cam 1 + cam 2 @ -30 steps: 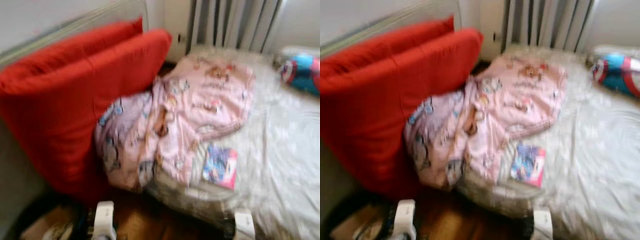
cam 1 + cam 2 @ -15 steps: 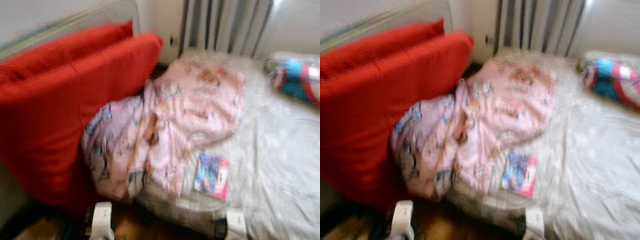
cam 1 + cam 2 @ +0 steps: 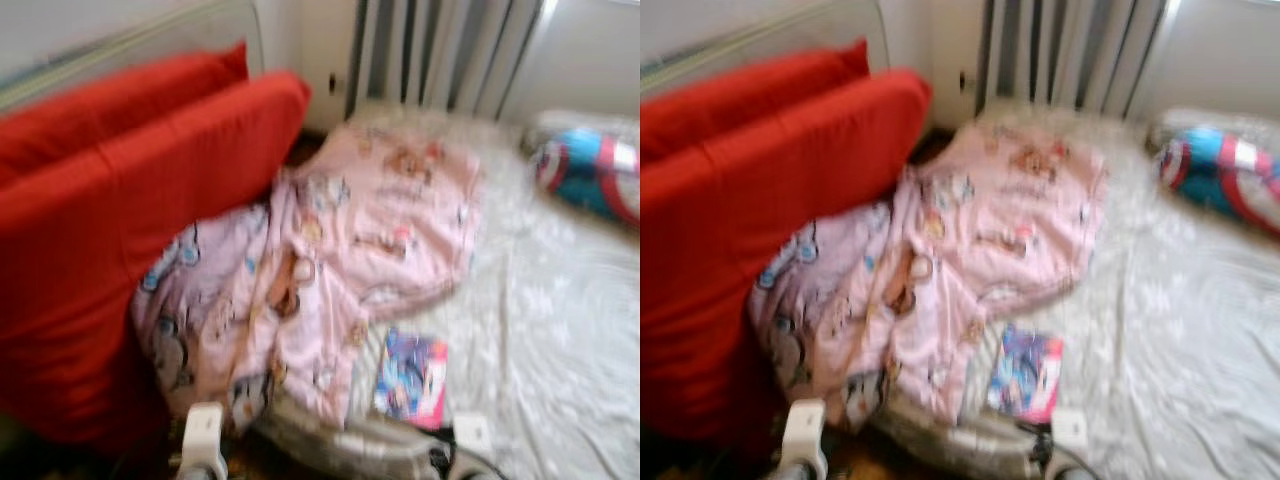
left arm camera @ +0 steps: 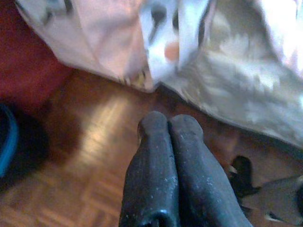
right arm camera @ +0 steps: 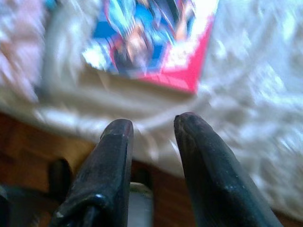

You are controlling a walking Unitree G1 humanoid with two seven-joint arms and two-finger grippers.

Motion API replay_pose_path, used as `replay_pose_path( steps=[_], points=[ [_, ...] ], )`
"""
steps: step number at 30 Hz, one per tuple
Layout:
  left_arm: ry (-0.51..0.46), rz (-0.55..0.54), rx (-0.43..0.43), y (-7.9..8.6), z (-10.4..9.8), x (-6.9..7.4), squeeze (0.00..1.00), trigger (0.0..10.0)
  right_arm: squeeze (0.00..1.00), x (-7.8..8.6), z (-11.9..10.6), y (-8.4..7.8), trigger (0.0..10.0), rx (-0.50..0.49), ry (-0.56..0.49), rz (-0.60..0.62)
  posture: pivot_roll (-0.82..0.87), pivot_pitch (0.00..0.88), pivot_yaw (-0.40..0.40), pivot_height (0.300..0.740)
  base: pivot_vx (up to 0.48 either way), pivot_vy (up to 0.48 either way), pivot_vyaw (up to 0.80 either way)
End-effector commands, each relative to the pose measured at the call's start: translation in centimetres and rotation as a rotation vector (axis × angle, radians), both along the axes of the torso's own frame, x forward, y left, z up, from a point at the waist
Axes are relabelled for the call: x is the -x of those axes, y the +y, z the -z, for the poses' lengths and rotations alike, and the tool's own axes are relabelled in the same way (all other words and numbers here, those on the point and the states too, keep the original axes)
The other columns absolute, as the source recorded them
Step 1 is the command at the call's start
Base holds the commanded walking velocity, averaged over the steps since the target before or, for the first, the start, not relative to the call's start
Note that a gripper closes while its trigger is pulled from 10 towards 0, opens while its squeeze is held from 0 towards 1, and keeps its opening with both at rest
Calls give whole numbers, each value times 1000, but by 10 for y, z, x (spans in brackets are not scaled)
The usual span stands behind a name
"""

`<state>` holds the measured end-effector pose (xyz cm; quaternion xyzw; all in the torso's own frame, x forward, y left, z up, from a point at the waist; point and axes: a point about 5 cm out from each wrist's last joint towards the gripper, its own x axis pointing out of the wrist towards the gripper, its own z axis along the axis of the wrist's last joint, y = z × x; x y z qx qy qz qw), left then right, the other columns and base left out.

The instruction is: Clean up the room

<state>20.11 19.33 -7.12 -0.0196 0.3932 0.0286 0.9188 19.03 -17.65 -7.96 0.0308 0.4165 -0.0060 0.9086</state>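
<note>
A crumpled pink blanket [image 3: 340, 260] with cartoon prints lies across the near left corner of a white-sheeted bed [image 3: 560, 330] and hangs over its edge. Beside it, near the bed's front edge, lies a small blue and pink booklet [image 3: 411, 379]. In the left wrist view my left gripper [image 4: 169, 124] is shut with nothing in it, low over the wooden floor [image 4: 90, 156] just below the hanging blanket [image 4: 118, 38]. In the right wrist view my right gripper [image 5: 152, 127] stands open, its fingers at the bed's edge just short of the booklet [image 5: 151, 42].
Two big red cushions [image 3: 110, 220] lean against the wall on the left, touching the blanket. A curtain hangs behind the bed. A blue, red and white round cushion [image 3: 590, 175] lies at the far right of the bed. Wooden floor shows below the bed.
The whole picture has shifted: the camera has moved closer to the bed and slightly right. The blanket, booklet and cushions lie as before.
</note>
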Motion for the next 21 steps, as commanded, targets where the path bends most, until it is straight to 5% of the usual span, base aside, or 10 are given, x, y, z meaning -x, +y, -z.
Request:
replay_pose_path(
  steps=[1,5,11,21],
  points=[
    [-46,24,4,-6,-5,-8,0,10000,0,-6,-5,-11,10000,15,-37,27,-71,69,-17,740,0,0,0],
    [-101,38,11,-8,-11,-17,0,10000,0,-21,-14,-9,10000,9,-103,31,-75,67,-20,740,0,0,0],
    [-399,23,-9,-3,-50,-57,0,10000,0,-58,-45,-7,10000,-7,-354,13,-78,56,-38,740,0,0,0],
    [-630,29,-39,2,-73,-53,0,10000,0,-67,-68,-6,10000,-1,-582,-18,-76,34,-48,740,0,0,0]
  ],
)
